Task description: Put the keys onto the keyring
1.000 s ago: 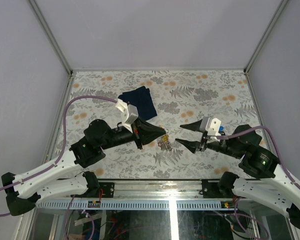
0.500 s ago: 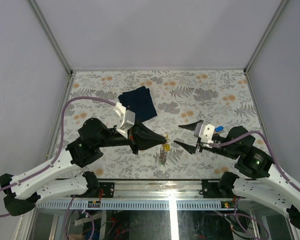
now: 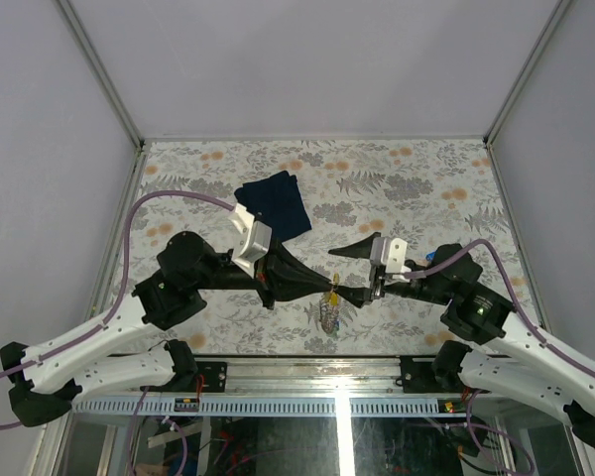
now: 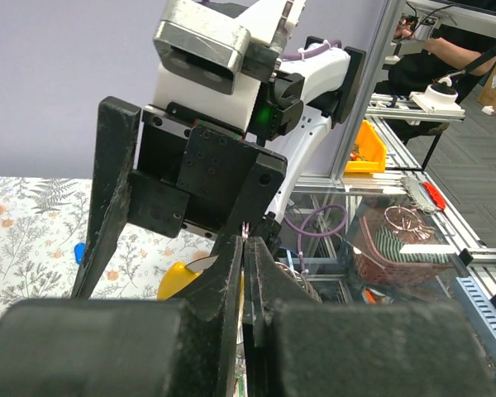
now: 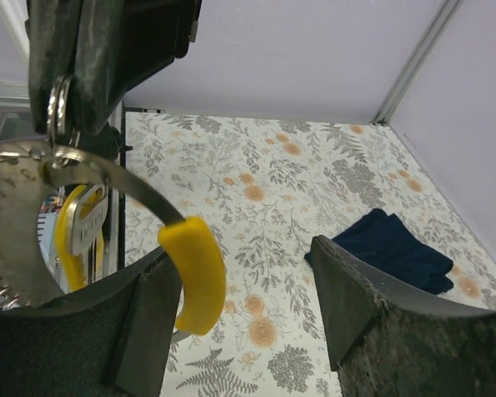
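Near edge: your two arm bases sit on an aluminium rail (image 3: 307,365) at 6 o'clock in the top view.
Left gripper: the left gripper (image 3: 334,290) is clenched tight, its fingers (image 4: 231,281) pressed together with no gap, pinching the top of the keyring.
Keyring: the keyring (image 5: 116,178) is a thin grey wire hoop hanging from those fingertips above the table, not lying on it.
Keys: the keys (image 3: 327,311) dangle in a bunch at 6 o'clock of the left fingertips. One yellow tag (image 5: 197,273) juts out toward your right arm.
Right gripper: the right gripper (image 3: 339,273) faces the left one with its jaws spread wide. The yellow tag sits between its fingers (image 5: 355,306), and you cannot tell whether it touches either.
Blue tag: a blue tag (image 3: 433,255) lies on the table at 3 o'clock of the right gripper, beside the wrist.
Table surface: a pale cloth (image 3: 416,188) printed with grey ferns and orange flowers covers the table.
Navy cloth: a folded navy cloth (image 3: 275,203) lies at 11 o'clock of the grippers, well apart from them.
Room: plain lilac-grey walls (image 3: 307,69) with aluminium corner posts (image 3: 99,69) close in at 9, 12 and 3 o'clock.
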Available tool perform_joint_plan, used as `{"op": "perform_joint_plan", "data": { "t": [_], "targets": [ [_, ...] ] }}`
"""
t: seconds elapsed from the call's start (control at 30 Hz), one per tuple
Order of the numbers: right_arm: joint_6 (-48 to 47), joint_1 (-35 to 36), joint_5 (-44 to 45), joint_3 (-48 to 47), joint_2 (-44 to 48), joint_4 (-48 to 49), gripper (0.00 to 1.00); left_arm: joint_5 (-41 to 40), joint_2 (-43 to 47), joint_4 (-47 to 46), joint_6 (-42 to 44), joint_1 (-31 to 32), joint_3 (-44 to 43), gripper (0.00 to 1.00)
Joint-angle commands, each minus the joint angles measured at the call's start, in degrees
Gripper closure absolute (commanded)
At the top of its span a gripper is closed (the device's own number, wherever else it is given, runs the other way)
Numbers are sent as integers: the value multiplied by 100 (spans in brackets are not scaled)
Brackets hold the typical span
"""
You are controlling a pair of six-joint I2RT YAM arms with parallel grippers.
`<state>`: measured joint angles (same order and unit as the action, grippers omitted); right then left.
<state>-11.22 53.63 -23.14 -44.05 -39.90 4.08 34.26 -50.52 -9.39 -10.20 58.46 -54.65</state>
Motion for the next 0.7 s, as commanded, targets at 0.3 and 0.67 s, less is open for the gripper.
{"op": "perform_joint_plan", "data": {
  "t": [0.3,0.67],
  "targets": [
    [552,26,-367,-2,-51,1043,84,-67,-31,-437,36,25,-268,100],
    [518,30,-314,-53,127,992,98,-888,12,-287,-150,21,-212,79]
  ]
}}
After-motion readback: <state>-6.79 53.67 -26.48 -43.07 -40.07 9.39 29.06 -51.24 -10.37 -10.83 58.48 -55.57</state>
